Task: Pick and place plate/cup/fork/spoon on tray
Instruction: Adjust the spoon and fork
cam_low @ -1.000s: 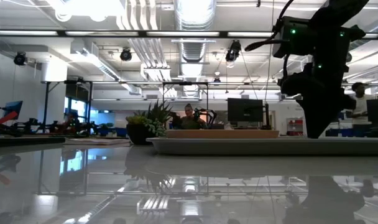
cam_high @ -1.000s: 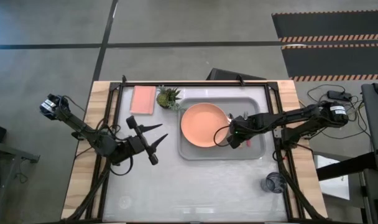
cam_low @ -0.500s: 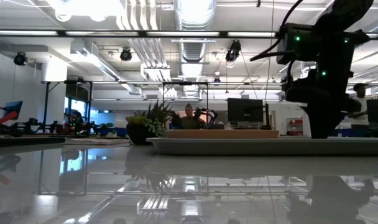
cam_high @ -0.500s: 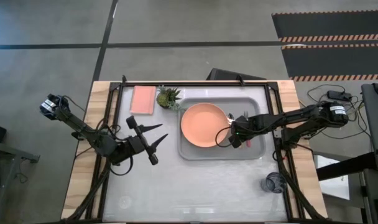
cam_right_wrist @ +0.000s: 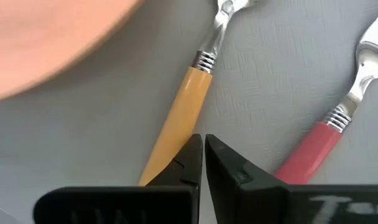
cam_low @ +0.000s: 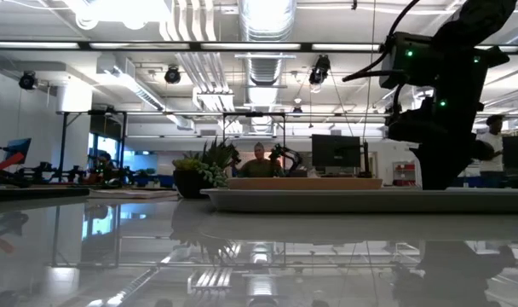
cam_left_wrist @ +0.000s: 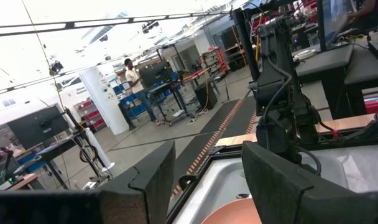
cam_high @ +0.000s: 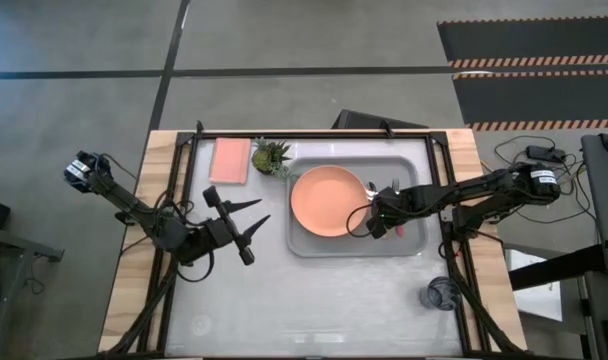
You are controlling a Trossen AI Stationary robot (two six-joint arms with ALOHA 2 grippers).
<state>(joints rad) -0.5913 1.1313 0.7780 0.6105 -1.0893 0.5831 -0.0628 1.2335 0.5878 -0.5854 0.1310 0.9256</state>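
Note:
The salmon-orange plate (cam_high: 328, 200) lies on the light grey tray (cam_high: 409, 165). The orange-handled spoon (cam_right_wrist: 176, 121) and the pink-red-handled fork (cam_right_wrist: 313, 148) lie flat on the tray floor to the plate's right. My right gripper (cam_high: 374, 222) is low over the tray; its fingers (cam_right_wrist: 203, 155) are shut, their tips over the spoon's handle. The dark cup (cam_high: 442, 295) stands on the table by the near right corner, outside the tray. My left gripper (cam_high: 252, 226) is open and empty, left of the tray. My right gripper's shut fingertips (cam_right_wrist: 192, 155) stand over the spoon's orange handle (cam_right_wrist: 167, 146), toward its free end, coming from above. I cannot tell whether they touch it. The spoon lies flat on the tray.
A pink rectangular pad (cam_high: 230, 160) and a small potted plant (cam_high: 272, 157) stand at the table's far side, left of the tray. Bare table lies along the near side between my left gripper and the cup.
My right gripper has barely moved over the tray. The plate, spoon and fork have stayed where they were.

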